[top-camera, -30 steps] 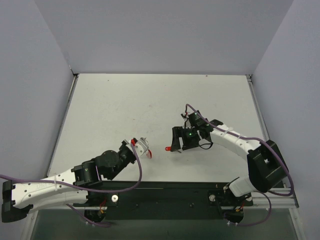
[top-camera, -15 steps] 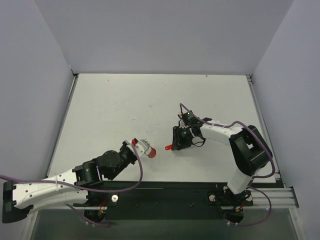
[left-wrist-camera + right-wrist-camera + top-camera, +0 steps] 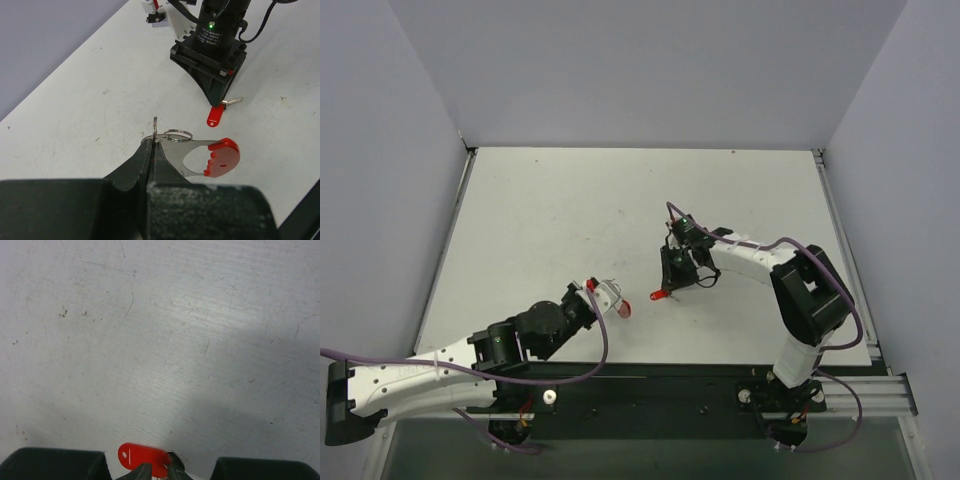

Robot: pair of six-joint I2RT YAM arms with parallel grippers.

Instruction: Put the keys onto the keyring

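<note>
The key has a small red plastic head (image 3: 142, 458) and a thin silver shaft. My right gripper (image 3: 159, 473) is shut on it and holds it low over the white table; the key also shows in the top view (image 3: 658, 297) and the left wrist view (image 3: 215, 116). The keyring (image 3: 220, 157) is a silver-grey hoop with a red toothed end and small wire rings. My left gripper (image 3: 154, 142) is shut on its wire-ring end and holds it just left of the key. In the top view the left gripper (image 3: 603, 293) and right gripper (image 3: 667, 287) nearly face each other.
The white table (image 3: 550, 220) is boxed in by grey walls at the left, back and right. A black rail (image 3: 650, 385) runs along the near edge by the arm bases. Purple cables loop off both arms.
My right arm has swung its elbow inward and its gripper with the key has shifted slightly left and back. My left gripper with the keyring has hardly moved.
</note>
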